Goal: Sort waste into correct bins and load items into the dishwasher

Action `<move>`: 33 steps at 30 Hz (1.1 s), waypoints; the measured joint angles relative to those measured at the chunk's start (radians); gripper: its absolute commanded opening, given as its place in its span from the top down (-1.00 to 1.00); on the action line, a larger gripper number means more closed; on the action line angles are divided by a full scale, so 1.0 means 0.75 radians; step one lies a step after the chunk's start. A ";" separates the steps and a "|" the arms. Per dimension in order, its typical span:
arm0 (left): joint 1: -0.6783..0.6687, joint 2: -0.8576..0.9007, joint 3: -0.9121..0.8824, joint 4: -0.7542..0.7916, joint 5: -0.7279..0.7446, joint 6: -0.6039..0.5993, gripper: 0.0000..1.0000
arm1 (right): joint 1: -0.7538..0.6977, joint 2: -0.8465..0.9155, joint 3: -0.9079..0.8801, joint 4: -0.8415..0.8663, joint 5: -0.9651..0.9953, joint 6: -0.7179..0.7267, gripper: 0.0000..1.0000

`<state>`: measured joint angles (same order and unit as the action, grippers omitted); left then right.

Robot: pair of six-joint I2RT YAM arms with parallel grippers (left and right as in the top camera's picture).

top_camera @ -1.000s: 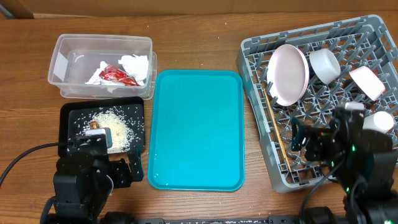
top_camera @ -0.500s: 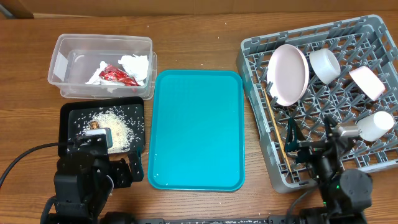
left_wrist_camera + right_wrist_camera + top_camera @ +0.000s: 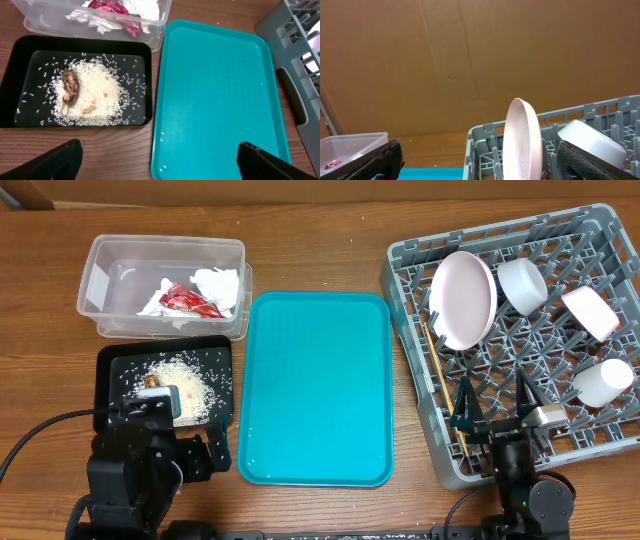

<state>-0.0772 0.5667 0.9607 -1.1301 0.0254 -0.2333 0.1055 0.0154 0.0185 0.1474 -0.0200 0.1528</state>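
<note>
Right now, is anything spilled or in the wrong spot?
Nothing stands out. The rice is scattered, but all of it lies inside the black tray. The napkins and red wrapper sit in the clear tub, and the plate leans in the grey rack.

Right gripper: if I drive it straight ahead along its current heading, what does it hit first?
The right gripper would most likely meet the upright white plate in the grey rack. The plate sits near centre between the open jaws, but depth is unclear.
</note>
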 measured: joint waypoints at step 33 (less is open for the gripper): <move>0.000 0.000 0.000 0.000 0.000 0.000 -1.00 | 0.000 -0.001 0.000 -0.301 -0.146 -0.215 -1.00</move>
<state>-0.0772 0.5667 0.9607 -1.1301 0.0254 -0.2333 0.1055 0.0147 0.0185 -0.0780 -0.1299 -0.0082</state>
